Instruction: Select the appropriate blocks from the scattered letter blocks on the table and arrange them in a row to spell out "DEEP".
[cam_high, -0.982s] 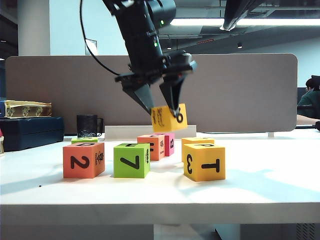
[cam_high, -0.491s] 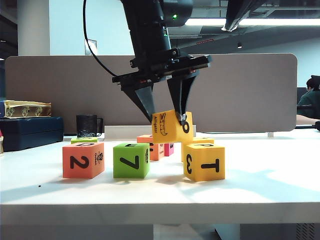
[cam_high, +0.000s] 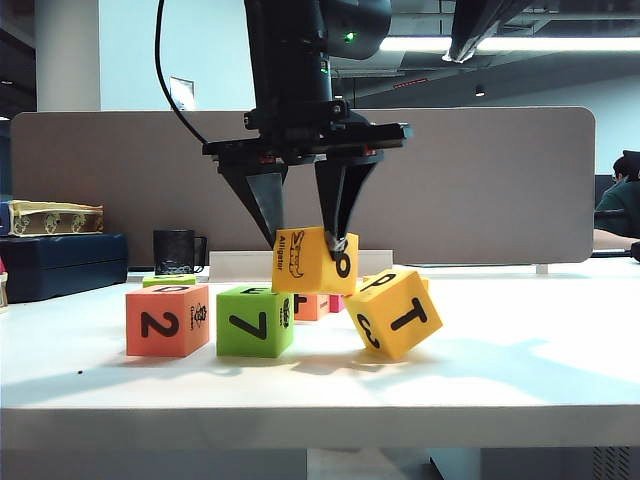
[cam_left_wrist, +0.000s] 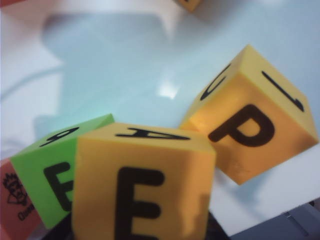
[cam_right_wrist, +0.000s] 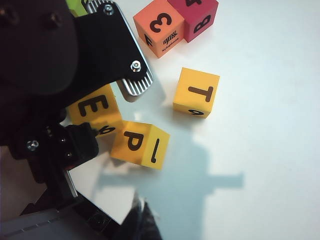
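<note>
Alligator block (cam_high: 312, 261) between left tool (cam_high: 305, 238) fingers, beside tilted T block (cam_high: 395, 312).

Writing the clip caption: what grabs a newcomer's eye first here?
The left gripper, mid-table, holds a yellow-orange Alligator block above the gap between the lime-green 7 block and the yellow-orange T block. The T block is tipped on an edge beside it, P face up. The salmon 2 block sits flat at the row's left end.
</note>
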